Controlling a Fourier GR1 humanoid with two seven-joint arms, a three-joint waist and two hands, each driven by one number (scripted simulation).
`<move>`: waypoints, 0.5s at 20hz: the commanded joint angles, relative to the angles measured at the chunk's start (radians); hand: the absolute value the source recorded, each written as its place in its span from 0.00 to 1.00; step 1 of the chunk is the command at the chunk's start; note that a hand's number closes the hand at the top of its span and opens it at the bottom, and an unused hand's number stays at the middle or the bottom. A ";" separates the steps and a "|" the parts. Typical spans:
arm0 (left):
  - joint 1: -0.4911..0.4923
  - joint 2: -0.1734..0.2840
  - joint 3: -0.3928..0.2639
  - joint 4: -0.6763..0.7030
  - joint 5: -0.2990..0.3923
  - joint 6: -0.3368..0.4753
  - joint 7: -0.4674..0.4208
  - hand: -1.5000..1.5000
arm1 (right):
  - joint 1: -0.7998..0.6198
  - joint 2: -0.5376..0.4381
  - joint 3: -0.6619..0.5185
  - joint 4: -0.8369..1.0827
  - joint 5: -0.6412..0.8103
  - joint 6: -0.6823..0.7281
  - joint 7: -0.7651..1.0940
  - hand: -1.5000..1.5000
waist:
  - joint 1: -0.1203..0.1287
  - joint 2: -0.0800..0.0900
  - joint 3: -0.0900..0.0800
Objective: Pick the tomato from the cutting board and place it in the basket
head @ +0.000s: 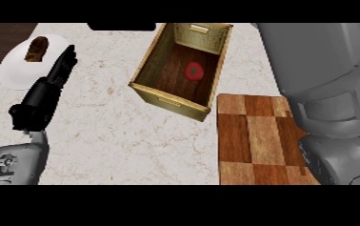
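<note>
Tomato (194,71): one, red, lying on the dark wooden floor of the basket, near the middle; I read the task's placing as done.
Basket (147,63): one, an open-topped box with pale woven walls, standing at an angle toward the counter's far edge, just beyond the cutting board's far-left corner.
Cutting board (256,139): one, a checked wooden board at the counter's near-right; I see nothing on its visible top, which fits the tomato being in the basket.
Left hand (45,94): black, near the counter's left edge, fingers straight and pointing away from me, holding nothing; it looks parked, out of the way.
Right hand: I see only a broad grey forearm (320,82) over the counter's right edge and the board's right side; the hand itself may be hidden or outside the view, so I cannot tell its fingers.
Plate (21,63): one, white, at the far-left corner, with one brown item (36,48) on it, perhaps bread.
Counter (119,139): pale marble, carrying everything.
</note>
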 commanded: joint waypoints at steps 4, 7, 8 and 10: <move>0.035 -0.002 0.006 -0.010 0.006 -0.005 -0.027 0.50 | 0.028 -0.064 -0.139 -0.086 -0.005 -0.308 0.018 0.00 | -0.007 -0.004 0.001; 0.019 -0.019 -0.013 -0.003 -0.032 0.029 -0.019 0.50 | 0.055 -0.116 -0.172 -0.084 0.002 -0.365 0.015 0.00 | -0.013 -0.002 0.001; 0.019 0.002 0.009 -0.015 -0.002 0.001 -0.011 0.50 | 0.064 -0.136 -0.179 -0.081 0.005 -0.379 0.013 0.00 | -0.008 -0.002 0.001; -0.002 -0.003 0.013 -0.021 0.000 0.011 0.030 0.50 | 0.155 -0.172 -0.200 -0.130 -0.008 -0.385 -0.024 0.00 | -0.021 -0.005 0.002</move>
